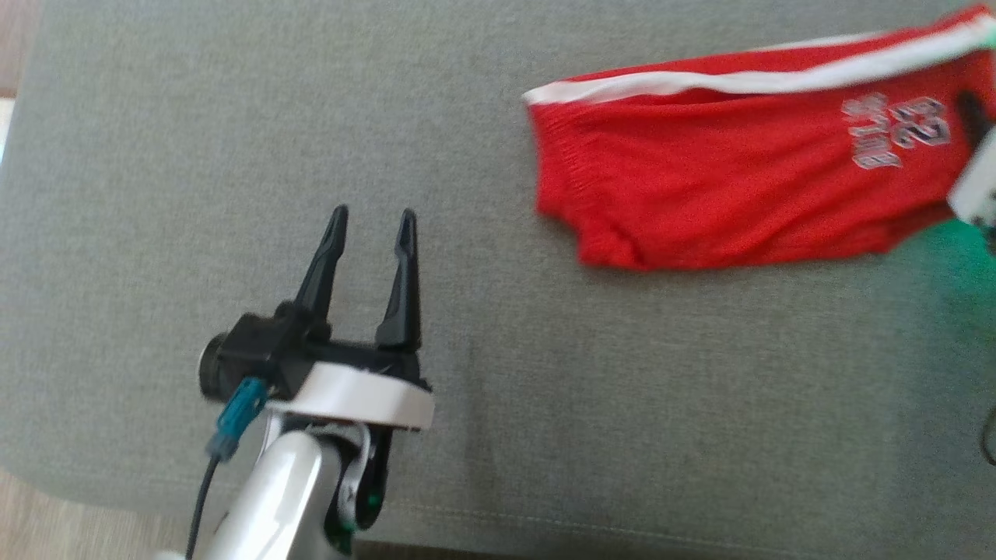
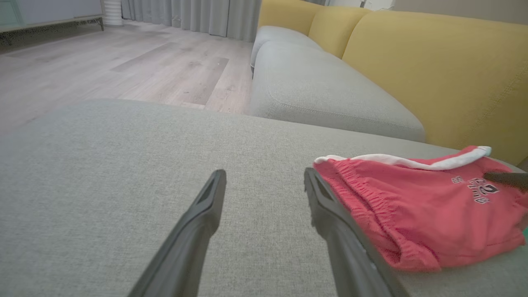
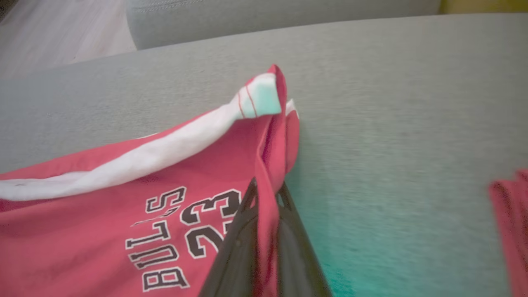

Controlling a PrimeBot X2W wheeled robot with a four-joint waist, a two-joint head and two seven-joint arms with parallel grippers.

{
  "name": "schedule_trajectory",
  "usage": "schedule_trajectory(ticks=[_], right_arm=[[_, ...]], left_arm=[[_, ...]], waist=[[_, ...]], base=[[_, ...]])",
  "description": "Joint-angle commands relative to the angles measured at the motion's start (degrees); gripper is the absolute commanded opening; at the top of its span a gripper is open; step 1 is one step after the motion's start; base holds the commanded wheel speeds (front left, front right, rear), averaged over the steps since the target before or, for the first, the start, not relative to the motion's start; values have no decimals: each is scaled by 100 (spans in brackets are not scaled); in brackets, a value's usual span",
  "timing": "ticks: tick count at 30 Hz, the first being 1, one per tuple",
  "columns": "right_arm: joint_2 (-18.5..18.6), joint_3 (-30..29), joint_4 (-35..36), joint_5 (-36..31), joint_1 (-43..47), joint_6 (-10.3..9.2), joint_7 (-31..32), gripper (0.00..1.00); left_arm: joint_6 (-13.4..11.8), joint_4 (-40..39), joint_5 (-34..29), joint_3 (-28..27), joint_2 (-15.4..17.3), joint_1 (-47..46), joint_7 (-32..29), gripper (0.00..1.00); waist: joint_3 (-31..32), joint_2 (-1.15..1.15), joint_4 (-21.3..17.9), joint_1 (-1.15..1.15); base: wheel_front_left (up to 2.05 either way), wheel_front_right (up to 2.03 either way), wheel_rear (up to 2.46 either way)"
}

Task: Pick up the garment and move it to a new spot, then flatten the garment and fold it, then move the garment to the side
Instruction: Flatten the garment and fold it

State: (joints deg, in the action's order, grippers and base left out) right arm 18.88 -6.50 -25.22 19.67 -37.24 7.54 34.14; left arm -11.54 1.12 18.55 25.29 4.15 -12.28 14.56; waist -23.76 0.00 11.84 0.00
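On grey cushion (image 1: 233, 117), red shorts (image 1: 700, 187) between jaws of right gripper (image 3: 267, 194)

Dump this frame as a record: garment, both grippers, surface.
garment: red shorts, lying mostly flat, white side stripe, "BULLS 23" print
left gripper: open, apart from shorts
right gripper: shut on shorts hem, beside the print
surface: grey cushion
background: yellow sofa back, wood floor

A home living room: yellow sofa (image 2: 433, 70), curtains (image 2: 194, 16), wood floor (image 2: 123, 70).
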Motion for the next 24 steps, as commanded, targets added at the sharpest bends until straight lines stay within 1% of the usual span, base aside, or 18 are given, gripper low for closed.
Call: schedule_trajectory(ticks=[1, 6, 9, 11, 13, 16, 19, 21, 22, 23, 24], right_arm=[[221, -129, 136, 21, 128, -5, -146, 0], [566, -788, 43, -32, 301, -5, -568, 0], [603, -1014, 167, -44, 283, -5, -648, 0], [560, -1004, 353, -39, 241, -5, -627, 0], [447, -831, 627, 11, 228, -5, -549, 0], [215, -358, 1092, 121, 287, -5, -353, 0], [-97, 143, 1443, 130, 332, -5, -136, 0], [-371, 441, 1539, 107, 350, -5, -6, 0], [-371, 441, 1539, 107, 350, -5, -6, 0], [-499, 580, 1537, 73, 355, -5, 38, 0], [-727, 808, 1438, -28, 364, -5, 85, 0]], left_arm=[[56, -248, -157, -297, 0, 108, 43, 100], [264, -263, -345, -628, -76, 451, 43, 100], [344, -243, -361, -760, -108, 593, 43, 100], [386, -229, -375, -799, -119, 661, 43, 100], [383, -240, -318, -775, -123, 720, 43, 100], [328, -261, -221, -717, -125, 797, 43, 100], [272, -222, -100, -639, -125, 824, 43, 100], [260, -194, -74, -568, -126, 806, 43, 100], [260, -194, -74, -568, -126, 806, 43, 100], [257, -175, -64, -531, -126, 798, 43, 100], [248, -134, -34, -447, -126, 779, 43, 100]], waist=[[153, 0, -115, 0], [296, 0, -147, 0], [343, 0, -143, 0], [367, 0, -132, 0], [396, 0, -112, 0], [433, 0, -77, 0], [447, 0, 11, 0], [445, 0, 78, 0], [445, 0, 78, 0], [443, 0, 112, 0], [448, 0, 192, 0]], base=[[0, 0, 0], [0, 0, 0], [0, 0, 0], [0, 0, 0], [0, 0, 0], [0, 0, 0], [0, 0, 0], [0, 0, 0], [0, 0, 0], [0, 0, 0], [0, 0, 0]])
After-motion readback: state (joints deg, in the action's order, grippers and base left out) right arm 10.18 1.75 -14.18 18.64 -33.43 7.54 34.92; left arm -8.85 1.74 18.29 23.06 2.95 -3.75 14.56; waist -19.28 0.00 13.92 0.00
